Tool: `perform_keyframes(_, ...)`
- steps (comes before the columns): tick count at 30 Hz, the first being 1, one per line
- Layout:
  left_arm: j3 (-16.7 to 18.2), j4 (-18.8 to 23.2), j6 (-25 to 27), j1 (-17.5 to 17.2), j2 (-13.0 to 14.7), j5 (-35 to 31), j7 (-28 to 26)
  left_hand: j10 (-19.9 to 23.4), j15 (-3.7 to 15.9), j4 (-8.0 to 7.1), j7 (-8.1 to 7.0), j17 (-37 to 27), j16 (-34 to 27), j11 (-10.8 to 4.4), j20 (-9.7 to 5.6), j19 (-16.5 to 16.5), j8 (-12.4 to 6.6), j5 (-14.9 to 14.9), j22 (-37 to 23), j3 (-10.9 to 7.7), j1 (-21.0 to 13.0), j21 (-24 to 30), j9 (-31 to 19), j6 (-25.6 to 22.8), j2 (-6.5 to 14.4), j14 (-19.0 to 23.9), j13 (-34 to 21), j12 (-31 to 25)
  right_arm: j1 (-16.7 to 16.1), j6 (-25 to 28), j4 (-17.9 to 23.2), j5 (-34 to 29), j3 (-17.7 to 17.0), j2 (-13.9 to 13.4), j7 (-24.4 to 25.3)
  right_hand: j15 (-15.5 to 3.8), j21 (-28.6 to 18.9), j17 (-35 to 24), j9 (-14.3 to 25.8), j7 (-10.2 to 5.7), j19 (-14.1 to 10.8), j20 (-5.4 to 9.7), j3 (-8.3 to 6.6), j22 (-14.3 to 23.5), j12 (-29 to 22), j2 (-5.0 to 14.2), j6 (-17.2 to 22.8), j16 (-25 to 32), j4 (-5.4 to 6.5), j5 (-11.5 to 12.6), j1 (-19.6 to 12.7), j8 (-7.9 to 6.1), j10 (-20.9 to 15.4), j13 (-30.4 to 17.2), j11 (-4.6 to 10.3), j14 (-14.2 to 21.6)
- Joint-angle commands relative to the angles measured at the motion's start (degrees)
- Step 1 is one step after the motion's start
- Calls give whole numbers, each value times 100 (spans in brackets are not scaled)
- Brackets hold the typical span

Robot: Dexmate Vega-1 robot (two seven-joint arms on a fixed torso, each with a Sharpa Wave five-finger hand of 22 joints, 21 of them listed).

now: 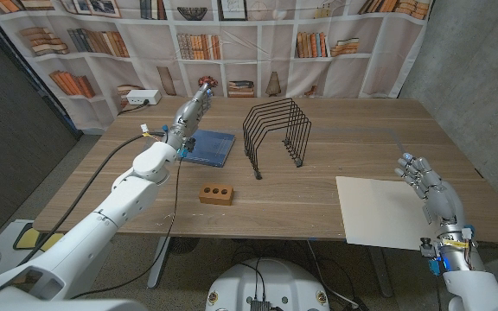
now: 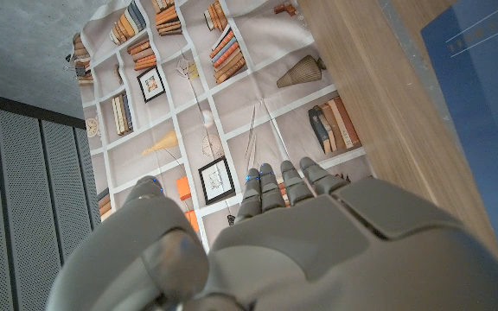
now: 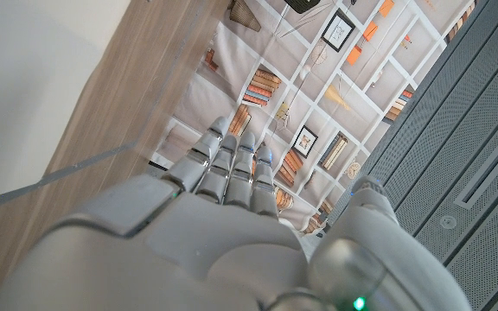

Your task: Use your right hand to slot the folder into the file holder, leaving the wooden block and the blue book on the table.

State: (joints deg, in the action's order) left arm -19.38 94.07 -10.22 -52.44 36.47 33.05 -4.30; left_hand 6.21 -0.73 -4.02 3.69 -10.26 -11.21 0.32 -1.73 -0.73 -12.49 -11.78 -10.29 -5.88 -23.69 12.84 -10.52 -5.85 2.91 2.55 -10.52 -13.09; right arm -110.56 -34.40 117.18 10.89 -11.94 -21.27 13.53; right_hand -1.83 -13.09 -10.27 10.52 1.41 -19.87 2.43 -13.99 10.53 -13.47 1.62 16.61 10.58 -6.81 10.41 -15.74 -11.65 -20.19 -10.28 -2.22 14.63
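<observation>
- The flat cream-coloured paper folder (image 1: 380, 210) lies on the wooden table (image 1: 353, 130) at its near right, its front edge at or slightly past the table's edge, so a careless push could slide it off the front.
- Lying flush on the wood, the folder gives the fingers little to get under; a grip attempt may only skate it along the surface or crease a corner.
- The black wire file holder (image 1: 276, 130) stands near the table's middle, well apart from the folder, with narrow slots between its arched wires; a limp or tilted folder could catch on a wire, and a hard bump could probably shove the light rack.
- The small brown wooden block with three dark holes (image 1: 216, 193) sits in front of the holder on its left, and the blue hardcover book (image 1: 207, 147) lies further left; a wide sweep past the holder could knock either, though both are meant to stay put.
- The right hand (image 1: 428, 190) hovers just beside the folder's right edge, well above it, fingers straight and close together, holding nothing; it is not touching the folder.
- In the right wrist view the folder (image 3: 33, 95) shows as a pale sheet next to the right hand (image 3: 232, 225).
- The left hand (image 1: 193, 105) is raised over the far left of the table, beyond the blue book, fingers extended and empty.
</observation>
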Motion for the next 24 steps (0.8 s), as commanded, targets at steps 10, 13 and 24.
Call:
perform_keyframes(10,-51,-57,-3,47,-51,-22,-19,66,-18,16,-21,-14,12,29,-96,35,28,3,-6,-35,-23,-10,-15,-38,55,34,-18,31,-298,-165,104,-1873,-346,911,773,-136,42,-14,30,-132,-103,408,2,2,13,-68,56,29,-48,7,-68,5,-65,-23,233,104)
perform_keyframes(13,-35,-45,-18,42,-56,-24,-43,62,-17,17,-19,-14,14,24,-93,35,30,5,-6,-36,-29,-14,-15,-42,60,33,-19,37,-375,-83,182,-2261,-412,1089,955,-162,48,-13,31,-162,-106,437,5,1,16,-75,62,28,-54,13,-75,6,-70,-24,264,111)
perform_keyframes(24,45,94,-42,-2,-21,-40,-133,70,-22,23,-16,-14,18,16,-92,42,42,13,-7,-36,-44,-23,-15,-43,74,41,-19,51,-782,-153,315,-2788,-575,1460,1296,-396,60,-14,35,-384,-185,600,63,-4,75,-194,10,44,-89,75,-99,37,10,-29,553,210)
